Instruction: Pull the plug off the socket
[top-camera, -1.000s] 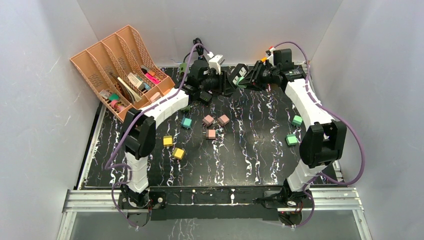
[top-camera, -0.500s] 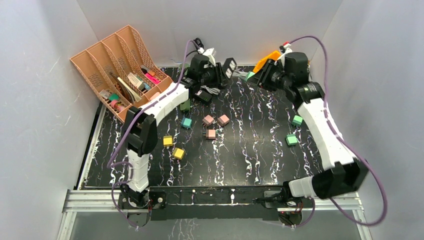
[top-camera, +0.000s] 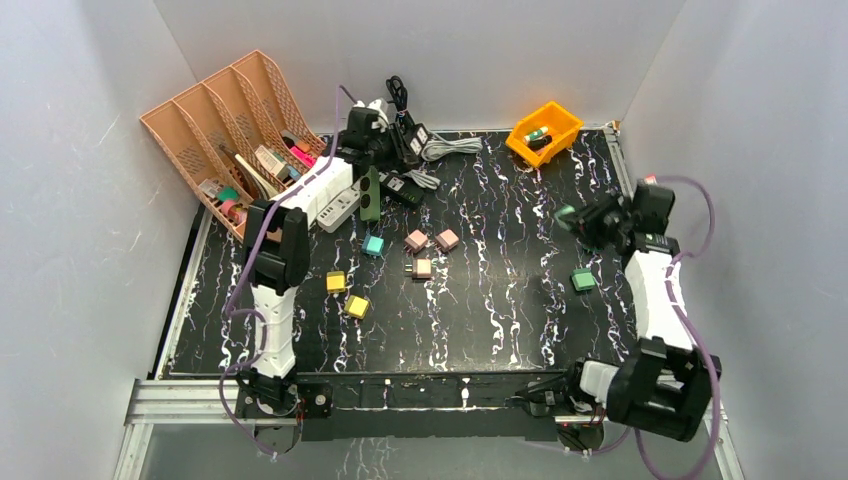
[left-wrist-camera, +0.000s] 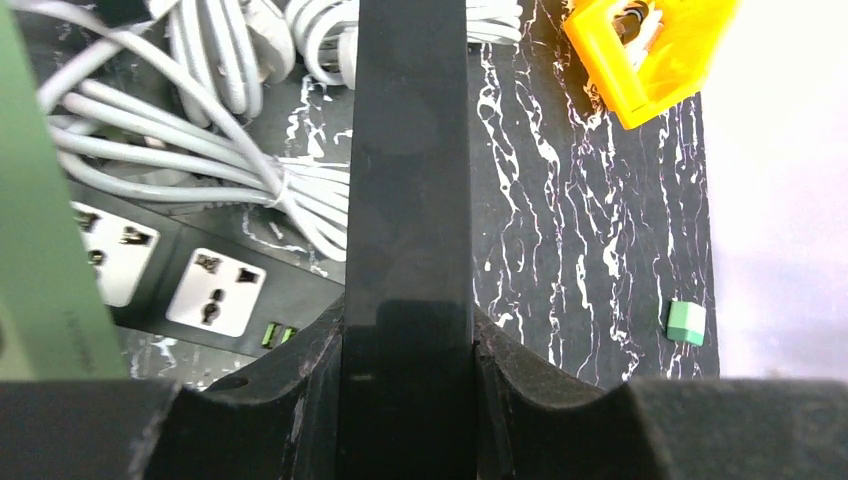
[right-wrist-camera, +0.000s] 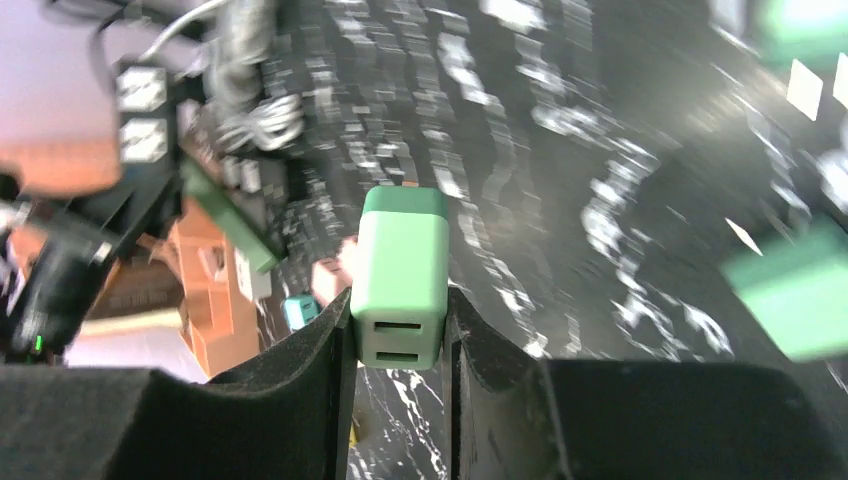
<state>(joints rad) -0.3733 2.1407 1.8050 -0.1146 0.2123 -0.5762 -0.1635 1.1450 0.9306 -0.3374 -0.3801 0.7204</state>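
Right end effector (right-wrist-camera: 398, 322) clamps one green plug (right-wrist-camera: 402, 270), on the near side of the orange bin (top-camera: 545, 132). Left end effector (left-wrist-camera: 407, 330) grips one black socket bar (left-wrist-camera: 405, 180), left of that bin, well apart from the plug.

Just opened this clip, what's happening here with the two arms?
The right gripper is shut on a green plug and holds it above the right side of the table, with no socket attached, so the plug looks already pulled free. The left gripper is near the back middle by the black power strip and bundled grey cables. It grips a black socket bar.
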